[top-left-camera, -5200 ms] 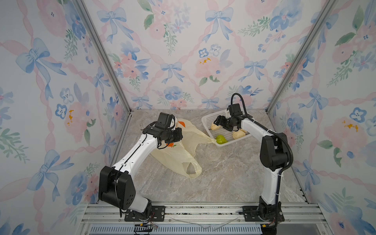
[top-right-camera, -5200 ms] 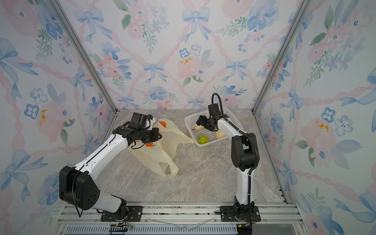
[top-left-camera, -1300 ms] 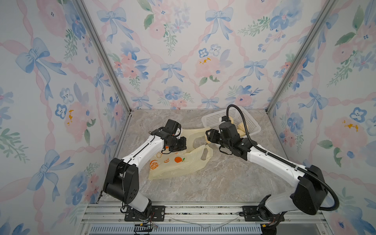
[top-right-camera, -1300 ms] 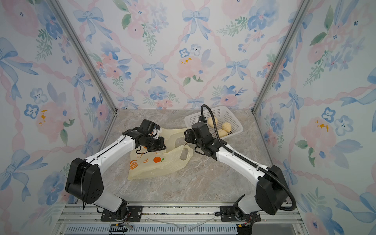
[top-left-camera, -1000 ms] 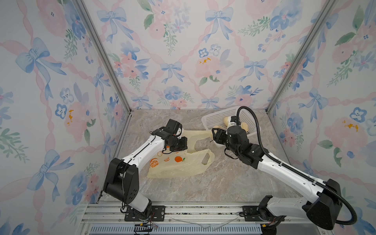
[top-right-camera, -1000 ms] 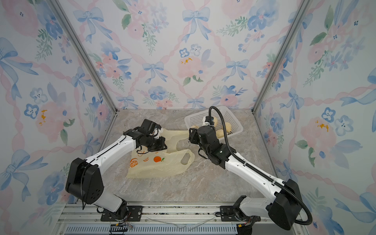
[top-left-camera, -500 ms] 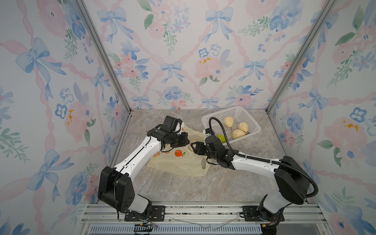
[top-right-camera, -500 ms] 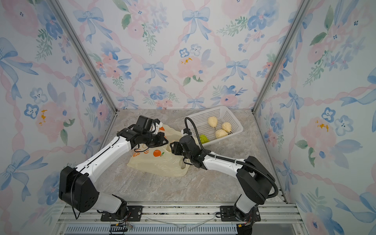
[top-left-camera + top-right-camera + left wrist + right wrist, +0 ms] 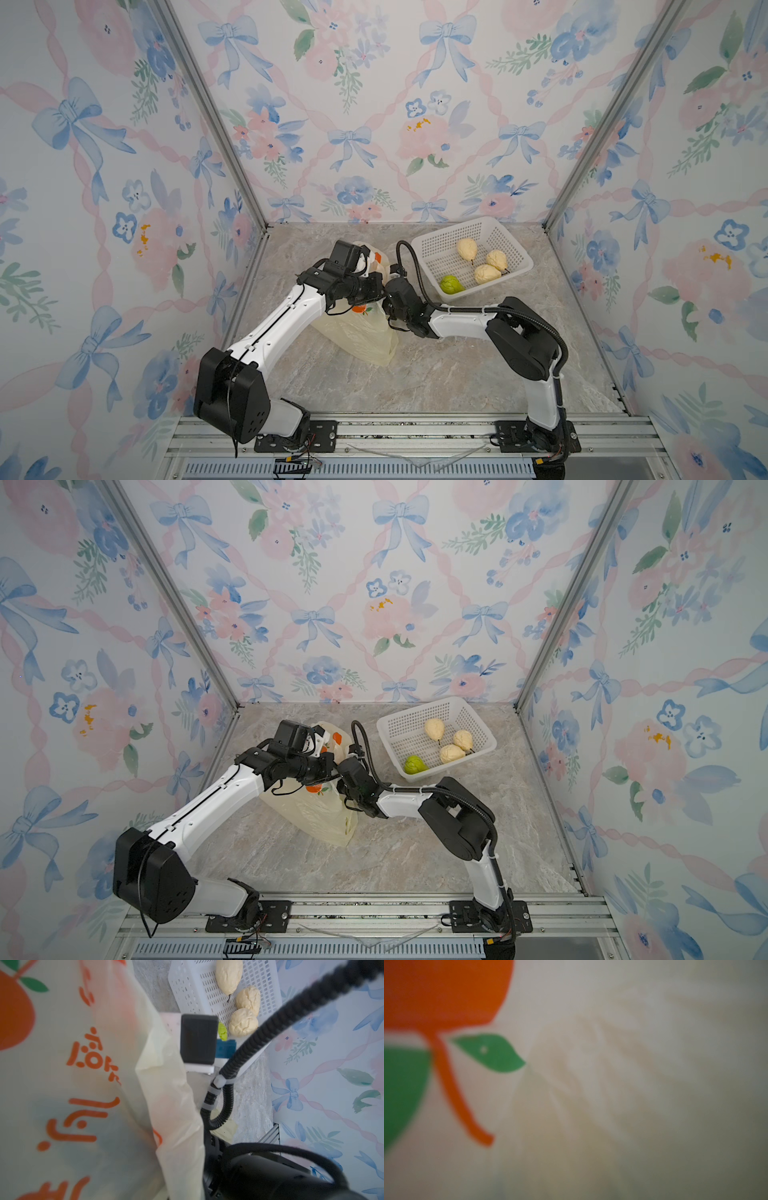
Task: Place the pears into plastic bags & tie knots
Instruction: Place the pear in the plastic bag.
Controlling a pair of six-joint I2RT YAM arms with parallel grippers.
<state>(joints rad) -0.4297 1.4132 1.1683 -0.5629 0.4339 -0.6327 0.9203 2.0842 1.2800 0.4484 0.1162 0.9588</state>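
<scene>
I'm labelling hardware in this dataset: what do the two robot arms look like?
Both the left arm and right arm have glossy white link shells between bulky black joint housings, with black wrist ends. A ribbed black hose runs along the right arm, held by white ties. No markings are legible.

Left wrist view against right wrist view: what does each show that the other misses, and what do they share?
Only the left wrist view shows the white basket holding three pale pears and a sliver of the green pear, the right arm's black cable, the marble table, the wallpaper, and orange writing on the plastic bag. Only the right wrist view shows a faint pale shape behind the film, too blurred to identify. Both show the plastic bag up close, with its printed orange fruit and green leaf.
</scene>
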